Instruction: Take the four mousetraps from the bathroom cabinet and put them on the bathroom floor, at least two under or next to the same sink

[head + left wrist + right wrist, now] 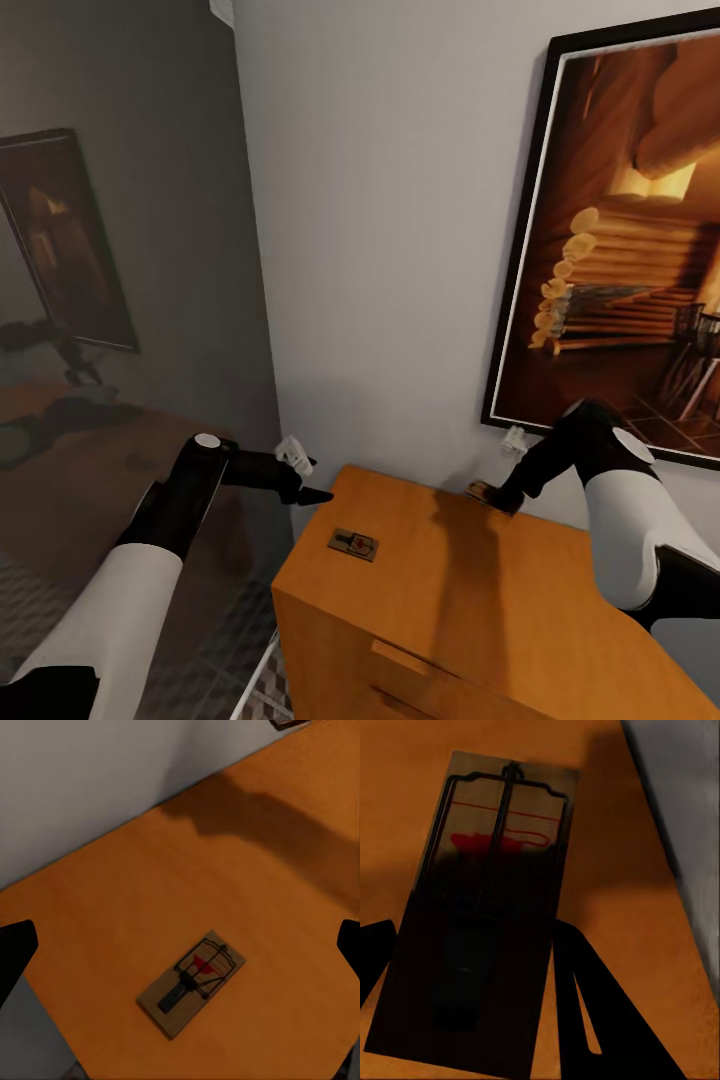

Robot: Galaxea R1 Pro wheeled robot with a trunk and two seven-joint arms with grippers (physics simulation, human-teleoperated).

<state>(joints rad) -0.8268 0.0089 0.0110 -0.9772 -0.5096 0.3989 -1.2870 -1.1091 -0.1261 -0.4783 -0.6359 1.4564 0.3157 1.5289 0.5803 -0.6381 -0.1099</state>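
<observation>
Second mousetrap [487, 490] at the cabinet's back edge near the wall mostly hidden behind the right gripper [497, 496] in head view; only a sliver of brown showing. In right wrist view [484, 937] fills most of the frame, lower half in dark shadow, black wire frame and red marking visible on the brown board, dark fingers [585, 1012] on either side of it. Right claw seems clamped around this trap, contact itself too dark to confirm. Right arm cut off at frame edge.

Left gripper [305, 480] beside the cabinet's left corner, off the top, near the wall. Left fingertips [15, 952] only dark tips at the frame edges in left wrist view, wide apart, released, nothing between them.

Mousetrap [353, 544] flat on the cabinet [470, 610] top near the left front corner: small brown board, dark metal bar, red spot; clear in left wrist view [193, 982].

Drawer handle cut off low in head view. Patterned floor [215, 650] dim, partly behind the left arm. Framed picture [625, 240] cropped at right.
</observation>
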